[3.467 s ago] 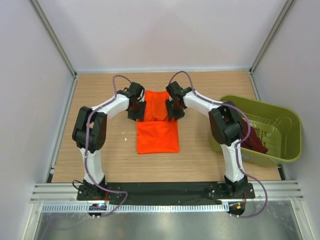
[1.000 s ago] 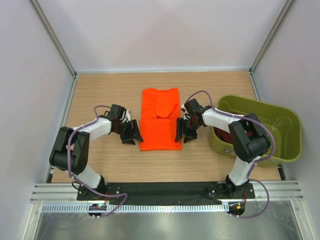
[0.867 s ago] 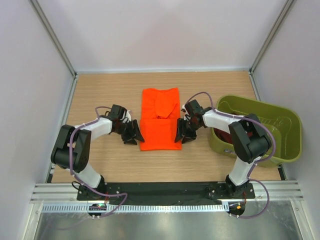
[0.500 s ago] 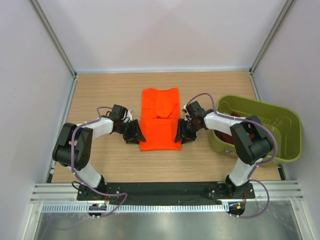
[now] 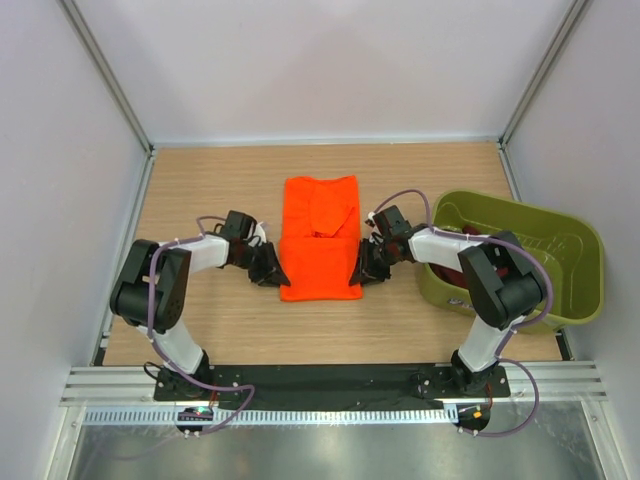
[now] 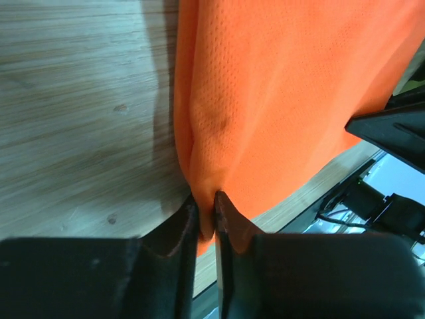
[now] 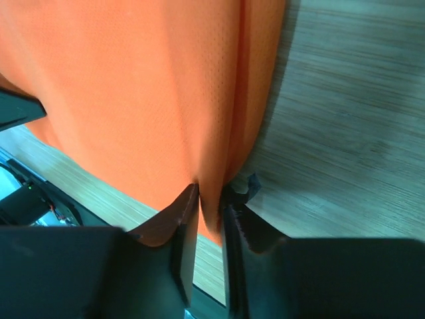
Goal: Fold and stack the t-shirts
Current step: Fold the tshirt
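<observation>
Orange t-shirt (image 5: 320, 238) lies folded into a tall rectangle in the middle of the wooden worktop (image 5: 200, 190), flat and with its near edge towards the arm bases. The left tool (image 5: 272, 272) sits low at the shirt's near left corner. In the left wrist view, its fingers (image 6: 178, 229) are pressed almost together on a thin fold of the orange cloth (image 6: 279, 100) at the edge. The right tool (image 5: 366, 270) mirrors it at the near right corner. The right wrist view shows its fingers (image 7: 182, 216) pinching the hem of the cloth (image 7: 146, 86) in the same way. Both corners lie on or just above the wood. An olive-green tub (image 5: 555, 265) stands on the right of the worktop, apart from the shirt. A patch of the maroon t-shirt (image 5: 444, 272) shows inside it, mostly hidden behind the right arm.
</observation>
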Tool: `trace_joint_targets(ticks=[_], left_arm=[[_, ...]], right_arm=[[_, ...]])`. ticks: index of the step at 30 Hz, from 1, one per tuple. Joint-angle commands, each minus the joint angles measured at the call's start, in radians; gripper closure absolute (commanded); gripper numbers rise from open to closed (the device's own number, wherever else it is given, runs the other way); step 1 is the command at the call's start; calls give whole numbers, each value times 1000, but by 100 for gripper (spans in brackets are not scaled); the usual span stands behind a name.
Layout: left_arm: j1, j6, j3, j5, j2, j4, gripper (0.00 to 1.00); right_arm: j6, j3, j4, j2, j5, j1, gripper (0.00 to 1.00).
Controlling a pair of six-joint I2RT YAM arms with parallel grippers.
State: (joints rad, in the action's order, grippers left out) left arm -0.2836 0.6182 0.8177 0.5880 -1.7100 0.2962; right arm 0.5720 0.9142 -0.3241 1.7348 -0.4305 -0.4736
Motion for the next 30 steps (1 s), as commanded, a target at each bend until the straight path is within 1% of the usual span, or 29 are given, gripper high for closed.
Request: trace_joint_targets(ticks=[1, 2, 3, 4, 5, 9, 14, 17, 18, 22, 26, 30], left_arm=[[-22, -31, -32, -71, -47, -63, 85], [-22, -32, -32, -67, -43, -69, 89], [-22, -32, -32, -63, -37, -74, 96], [-22, -32, -32, -60, -34, -80, 100], [-20, -32, -32, -48, -27, -84, 100], [-22, -21, -40, -40, -1, -80, 100], [-23, 31, -75, -60, 56, 6, 100], [-37, 74, -126, -69, 145, 34, 100], [-46, 80, -153, -82, 208, 49, 100], [-87, 138, -193, -85, 340, 109, 100], [-121, 190, -203, -82, 446, 178, 100], [-126, 219, -151, -100, 523, 267, 100]], right_arm=[[11, -31, 48, 29, 35, -3, 75], [15, -35, 68, 26, 23, -3, 83], [19, -37, 75, 25, 19, -3, 88], [26, -38, 82, 20, 16, -3, 94], [28, -34, 88, 20, 12, -3, 99], [32, -32, 74, -1, 7, -3, 99], [28, -41, 7, -76, 1, -7, 99], [23, -57, -38, -122, -1, -23, 99], [25, -63, -47, -156, -2, -39, 99], [49, -106, -92, -245, -11, -92, 99], [86, -152, -141, -349, -22, -120, 99], [100, -120, -210, -423, -13, -120, 99]])
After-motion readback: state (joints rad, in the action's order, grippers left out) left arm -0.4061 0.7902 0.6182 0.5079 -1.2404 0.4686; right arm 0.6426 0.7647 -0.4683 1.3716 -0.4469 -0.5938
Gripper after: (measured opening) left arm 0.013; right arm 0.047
